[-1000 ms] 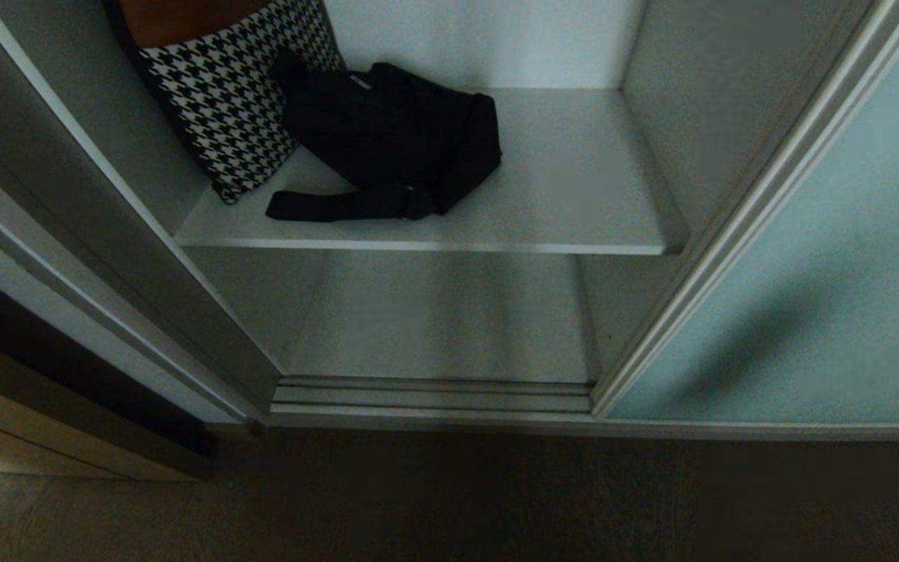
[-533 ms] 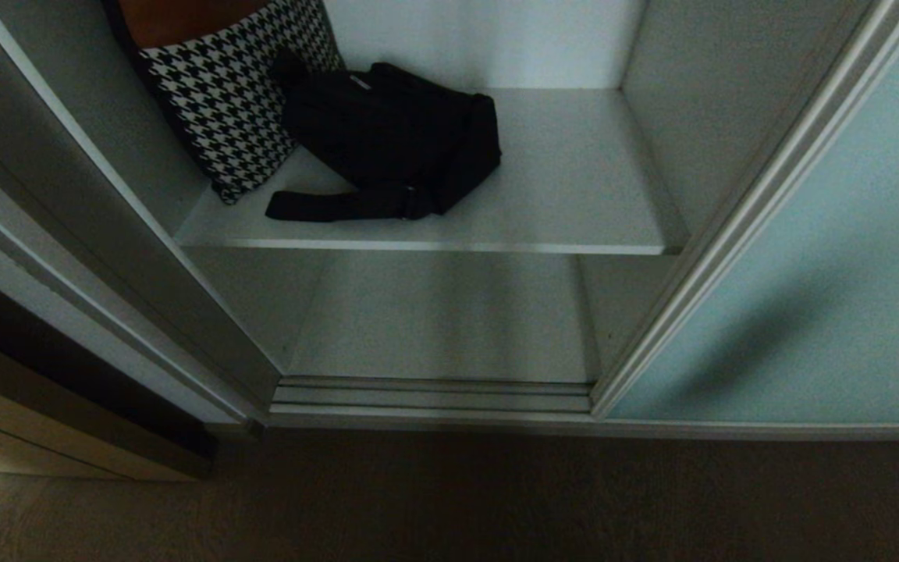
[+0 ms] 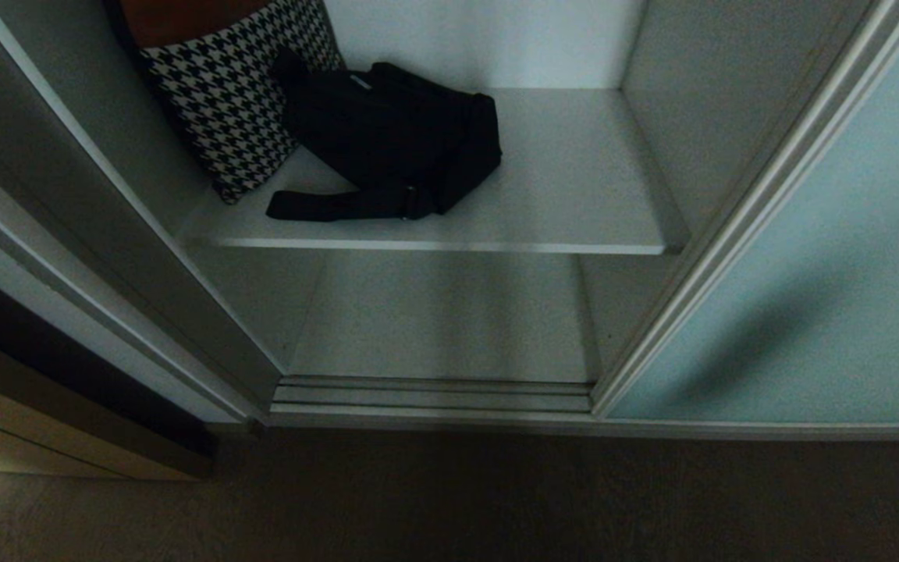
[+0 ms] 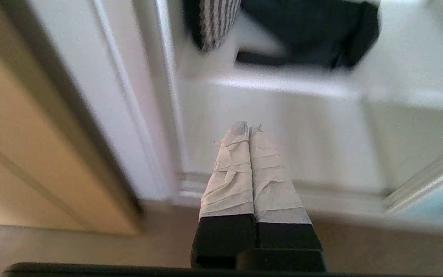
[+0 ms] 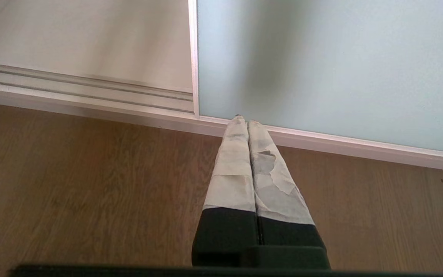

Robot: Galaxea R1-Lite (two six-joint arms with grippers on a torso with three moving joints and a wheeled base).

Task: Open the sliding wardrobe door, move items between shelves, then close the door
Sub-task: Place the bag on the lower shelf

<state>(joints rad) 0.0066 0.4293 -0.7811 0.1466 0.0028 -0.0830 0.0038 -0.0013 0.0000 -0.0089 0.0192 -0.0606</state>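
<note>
Wardrobe's open here, the sliding wardrobe door (image 3: pixel 816 312) is pushed over to the right side, frosted pale blue-green glass in a thin silver frame, its left edge running diagonally up the head view. Wood floor (image 3: pixel 449 499) in front, with the door tracks (image 3: pixel 434 394) running along the bottom of the opening. Inside you get two levels: the upper shelf (image 3: pixel 574 195), plain white-grey board, and the lower shelf (image 3: pixel 449 320) under it with nothing sitting on the part that shows. On the upper shelf, tucked into the left back corner, there's a houndstooth cushion (image 3: pixel 235 101) leaning against the side wall, and the black shoulder bag (image 3: pixel 403 133) is slumped right against it, strap (image 3: pixel 340 205) trailing toward the shelf's front edge.

Neither arm shows in the head view. Left claw (image 4: pixel 247 129) is pressed together, taped fingers touching, pointing in at the opening below the upper shelf, holding nothing. Right claw (image 5: pixel 243 120) is also pressed together and empty, low over the floor, tips near the door's bottom rail
</note>
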